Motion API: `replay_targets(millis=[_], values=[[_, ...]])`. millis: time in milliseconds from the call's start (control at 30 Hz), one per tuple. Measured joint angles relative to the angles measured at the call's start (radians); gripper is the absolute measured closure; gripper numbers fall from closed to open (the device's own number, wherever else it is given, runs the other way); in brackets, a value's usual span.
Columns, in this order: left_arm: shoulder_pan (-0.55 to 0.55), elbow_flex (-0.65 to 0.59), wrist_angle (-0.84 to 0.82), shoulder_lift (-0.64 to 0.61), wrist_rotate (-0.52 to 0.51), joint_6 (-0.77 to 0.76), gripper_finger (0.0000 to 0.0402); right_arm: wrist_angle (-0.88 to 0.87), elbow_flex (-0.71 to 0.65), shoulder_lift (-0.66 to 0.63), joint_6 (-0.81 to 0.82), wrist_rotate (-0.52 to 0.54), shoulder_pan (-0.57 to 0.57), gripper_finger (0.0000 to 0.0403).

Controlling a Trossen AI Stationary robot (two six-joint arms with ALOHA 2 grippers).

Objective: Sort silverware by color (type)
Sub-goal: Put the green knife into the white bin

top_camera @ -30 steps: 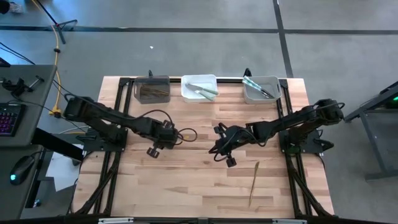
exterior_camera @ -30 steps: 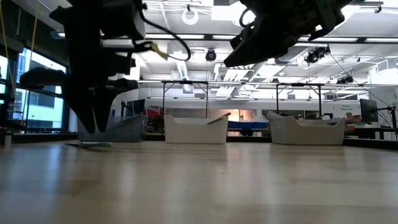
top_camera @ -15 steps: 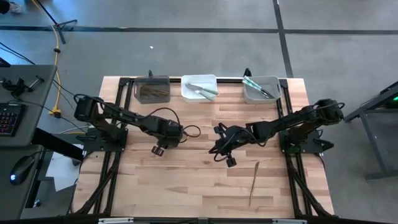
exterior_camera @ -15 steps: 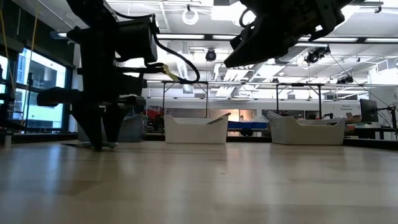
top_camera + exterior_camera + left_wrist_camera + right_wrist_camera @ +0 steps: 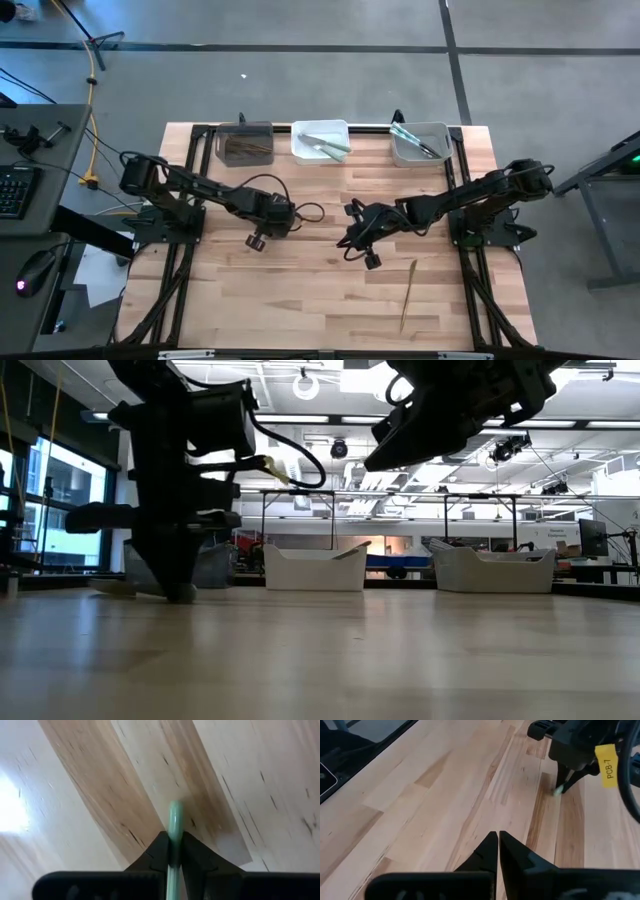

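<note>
Left gripper (image 5: 174, 854): jaws clamped on a pale green handle (image 5: 175, 822), pinched between the two dark fingertips (image 5: 159, 851) right down at the table (image 5: 300, 300). The grip looks narrow, taken on a slim rounded shaft. Judgement: a smooth, glossy handle held at one point could pivot or slide out on the lift, more so if the metal end, not visible here, hangs heavy to one side. A tilted piece might also catch the bin rim on release.

Right gripper (image 5: 498, 851): jaws together, nothing between them, hovering over bare boards near table centre, about 3 o'clock of the left gripper. The two sit close; a wide swing by either arm toward the bins risks contact.

Outward: one brown-handled piece (image 5: 408, 293) lies alone on the table at roughly 5 o'clock from the right gripper, long and thin, lying flat. Judgement: flat, low stock like this gives little to get under.

Bins along the 12 o'clock edge: dark bin (image 5: 243, 146) holding brownish pieces, white bin (image 5: 321, 141) holding pale green ones, grey bin (image 5: 420, 145) holding bluish ones. All three are small, rectangular and open-topped. The green piece would belong in the white bin, at about 1 o'clock from the left gripper.

Table surface: butcher-block planks, somewhat glossy, with mixed light and darker strips.
</note>
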Motion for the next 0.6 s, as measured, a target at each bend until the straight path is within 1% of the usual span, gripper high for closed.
replay_targets(millis=[100, 200, 367, 500, 600], values=[[0.004, 0.034, -0.025, 0.005, -0.008, 0.032, 0.0386, -0.02, 0.0, -0.001, 0.002, 0.003, 0.0, 0.0403], [0.02, 0.086, -0.038, 0.006, -0.032, 0.066, 0.0386, -0.055, 0.0, -0.009, 0.003, 0.034, 0.0, 0.0403], [0.069, 0.165, -0.056, 0.005, -0.055, 0.102, 0.0386, -0.139, 0.0, -0.064, 0.02, 0.084, 0.009, 0.0403], [0.113, 0.229, -0.027, 0.004, -0.093, 0.141, 0.0386, -0.217, 0.0, -0.142, 0.026, 0.176, 0.046, 0.0403], [0.147, 0.277, 0.025, 0.003, -0.099, 0.177, 0.0386, -0.266, 0.0, -0.203, 0.04, 0.252, 0.082, 0.0403]])
